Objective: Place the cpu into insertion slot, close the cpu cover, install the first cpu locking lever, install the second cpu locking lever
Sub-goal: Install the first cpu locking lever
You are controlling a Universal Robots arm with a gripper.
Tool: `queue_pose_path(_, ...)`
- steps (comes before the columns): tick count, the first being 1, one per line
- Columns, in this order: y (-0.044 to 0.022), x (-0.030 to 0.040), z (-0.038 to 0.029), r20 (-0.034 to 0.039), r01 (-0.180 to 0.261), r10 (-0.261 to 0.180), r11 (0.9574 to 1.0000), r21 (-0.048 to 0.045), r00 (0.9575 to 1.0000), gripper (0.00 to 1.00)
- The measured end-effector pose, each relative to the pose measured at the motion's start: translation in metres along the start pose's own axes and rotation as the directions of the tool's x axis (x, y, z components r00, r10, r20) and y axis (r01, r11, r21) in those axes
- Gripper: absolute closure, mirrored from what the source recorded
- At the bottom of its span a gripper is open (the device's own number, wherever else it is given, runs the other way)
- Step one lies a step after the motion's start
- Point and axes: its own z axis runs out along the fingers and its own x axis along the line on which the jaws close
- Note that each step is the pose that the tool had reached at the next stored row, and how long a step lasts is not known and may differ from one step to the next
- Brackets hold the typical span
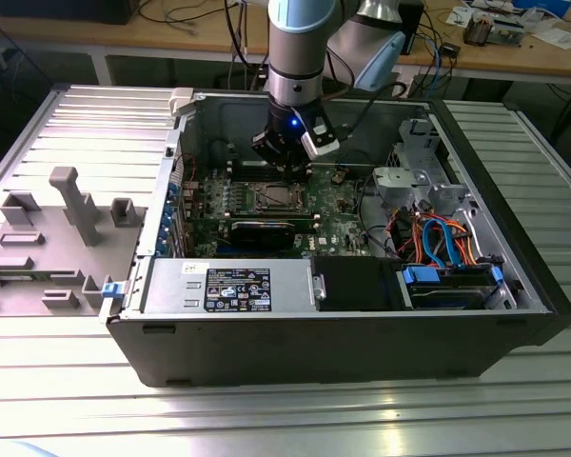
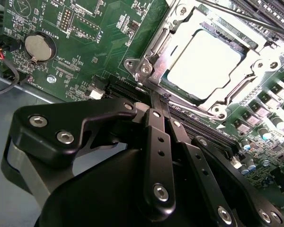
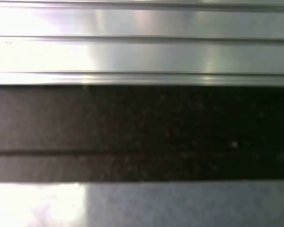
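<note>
Black two-finger gripper (image 2: pixel 162 100) w/ bolted linkage arms, seen in second wrist view: fingers pressed together to a narrow tip, no gap visible; nothing clearly pinched between them. Tip sits at edge of socket, at or just above a thin silver metal rod running along that edge – prob. a cpu locking lever (image 2: pixel 180 105); contact cannot be told.

Just beyond tip: small flat square cpu (image 2: pixel 203 62) w/ pale silver-grey metal top, lying seated in the insertion slot (image 2: pixel 146 64) (square socket, silver metal rim w/ corner screws, ringed by green board). Thin square silvery cpu cover (image 2: pixel 236 40) w/ large central window lies flat around cpu; chip top shows through window. Second thin rod crosses far corner of socket.

Further out on green circuit board (image 2: pixel 85 42): round silver coin battery (image 2: pixel 39 46) in black holder, well apart from socket. Black card slot runs beside socket edge nearest gripper.

Exterior view: gripper (image 1: pixel 287 164) down inside open black computer case (image 1: pixel 314 338), directly over socket (image 1: pixel 271 197) near board centre. Grey-and-light-blue robot arm (image 1: pixel 302 38) comes down from above. Orange and blue cables (image 1: pixel 438 238) at exterior view's right inside case. Case rests on ribbed aluminium table (image 1: pixel 76 400); grey plastic fixture (image 1: pixel 48 238) on table at exterior view's left.
</note>
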Motion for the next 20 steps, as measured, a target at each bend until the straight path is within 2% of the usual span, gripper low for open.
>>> queue_pose_path(8,0.0001,-0.0001,-0.0013,0.0002,0.0,0.0,1.0,-0.0001,1.0,0.89)
queue_pose_path(9,-0.0001,0.0,-0.0006,0.0,0.0,0.0,1.0,0.001,1.0,0.89)
queue_pose_path(12,-0.0012,0.0001,0.0031,-0.0002,0.0,0.0,0.9999,0.0124,1.0,0.89)
queue_pose_path(20,-0.0013,0.0001,0.0044,0.0001,0.0,0.0,0.9999,0.0127,1.0,0.89)
